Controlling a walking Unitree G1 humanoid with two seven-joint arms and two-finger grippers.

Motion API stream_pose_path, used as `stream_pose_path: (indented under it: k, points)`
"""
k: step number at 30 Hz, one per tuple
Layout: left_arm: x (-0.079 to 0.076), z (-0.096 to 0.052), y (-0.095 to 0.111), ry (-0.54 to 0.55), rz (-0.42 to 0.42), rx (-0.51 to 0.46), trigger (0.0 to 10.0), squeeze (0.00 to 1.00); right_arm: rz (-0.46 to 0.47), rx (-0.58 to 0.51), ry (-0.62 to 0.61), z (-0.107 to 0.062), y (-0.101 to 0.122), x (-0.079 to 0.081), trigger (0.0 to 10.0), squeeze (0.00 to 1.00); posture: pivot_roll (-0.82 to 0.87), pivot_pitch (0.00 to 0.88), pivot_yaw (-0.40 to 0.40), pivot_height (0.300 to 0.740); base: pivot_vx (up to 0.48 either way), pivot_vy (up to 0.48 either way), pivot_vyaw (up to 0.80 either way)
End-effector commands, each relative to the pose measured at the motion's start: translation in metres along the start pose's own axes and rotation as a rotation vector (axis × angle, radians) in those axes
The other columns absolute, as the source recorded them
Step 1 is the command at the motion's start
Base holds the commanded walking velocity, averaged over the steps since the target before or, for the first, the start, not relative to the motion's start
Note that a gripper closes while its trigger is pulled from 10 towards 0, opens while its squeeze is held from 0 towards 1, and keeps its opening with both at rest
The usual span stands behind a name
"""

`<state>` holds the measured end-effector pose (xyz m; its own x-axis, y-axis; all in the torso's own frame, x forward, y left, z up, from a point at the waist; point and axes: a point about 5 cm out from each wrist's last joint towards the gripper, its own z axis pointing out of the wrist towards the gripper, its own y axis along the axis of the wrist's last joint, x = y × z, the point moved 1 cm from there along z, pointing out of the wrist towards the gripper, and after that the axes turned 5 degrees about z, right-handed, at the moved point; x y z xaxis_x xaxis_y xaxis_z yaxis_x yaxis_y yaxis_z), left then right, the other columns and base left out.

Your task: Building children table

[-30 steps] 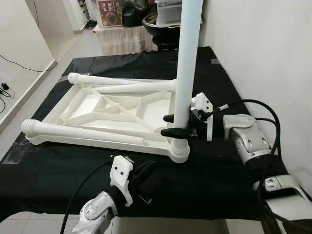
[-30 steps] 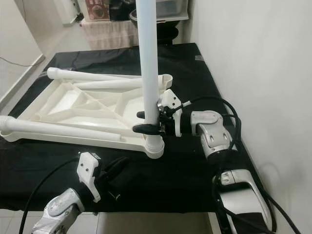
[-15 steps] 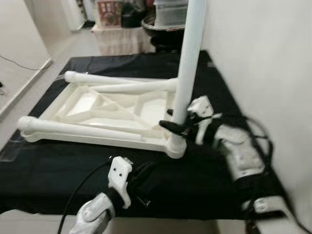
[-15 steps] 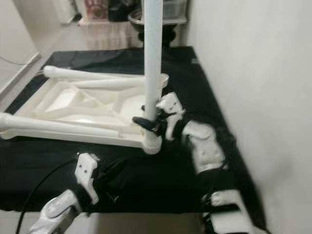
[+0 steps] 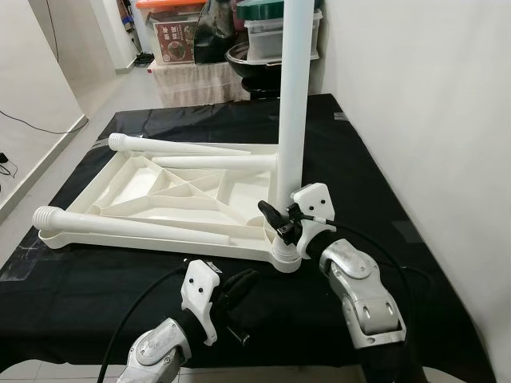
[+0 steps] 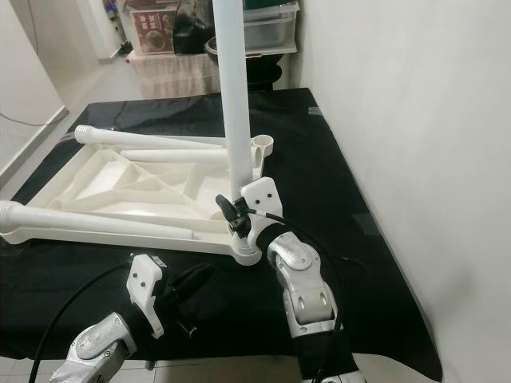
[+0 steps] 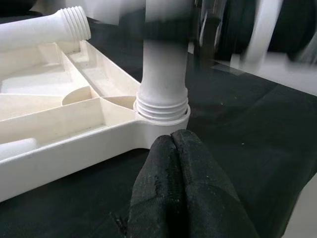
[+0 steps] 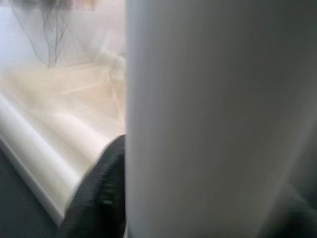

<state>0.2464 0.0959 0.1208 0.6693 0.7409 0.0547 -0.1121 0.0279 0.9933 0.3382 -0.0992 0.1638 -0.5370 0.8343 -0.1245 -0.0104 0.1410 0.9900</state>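
Upright, table leg (image 5: 289, 120) between right gripper (image 5: 279, 223) jaws.

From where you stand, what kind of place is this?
Probably a home room used for assembly: a black-covered table carries an upturned white plastic tabletop, with storage boxes and a tiled floor behind.

A black cloth (image 5: 375, 171) lies beside a white wall (image 5: 431, 88). Beyond it, plastic storage boxes (image 5: 267, 36) stand on a cloth-draped table (image 5: 104, 84).

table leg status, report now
Right gripper clamped on upright table leg, seated in tabletop corner socket. Left gripper shut, empty, near that corner. Three legs lie loose.
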Motion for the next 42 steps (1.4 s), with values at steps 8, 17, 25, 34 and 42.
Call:
stream_pose_path:
  k: [8,17,25,34,42]
  points:
    - [0.000,-0.003,-0.004,0.010,0.000,0.022,10.0,0.00,0.010,-0.039,0.363,-0.005,0.013,0.005,10.0,0.00,0.00,0.119,0.035,0.740,0.000,0.000,0.00]
    - [-0.002,-0.001,-0.004,0.014,0.005,0.020,10.0,0.00,-0.066,0.023,0.631,0.006,0.019,-0.010,10.0,0.00,0.02,0.115,0.028,0.740,0.000,0.000,0.00]
    - [-0.004,-0.001,-0.005,0.016,0.007,0.022,10.0,0.00,-0.058,0.041,0.730,0.013,0.032,-0.019,0.0,0.00,0.03,0.116,0.026,0.740,0.000,0.000,0.00]
    - [-0.006,-0.001,-0.004,0.014,-0.003,0.016,10.0,0.00,-0.024,0.017,0.619,0.003,0.013,-0.031,0.0,0.00,0.01,0.129,0.022,0.740,0.000,0.000,0.00]
    - [-0.006,-0.005,-0.003,0.013,-0.002,0.015,10.0,0.00,0.157,0.100,0.019,-0.030,-0.049,-0.014,0.0,0.00,0.01,0.148,0.015,0.740,0.000,0.000,0.00]
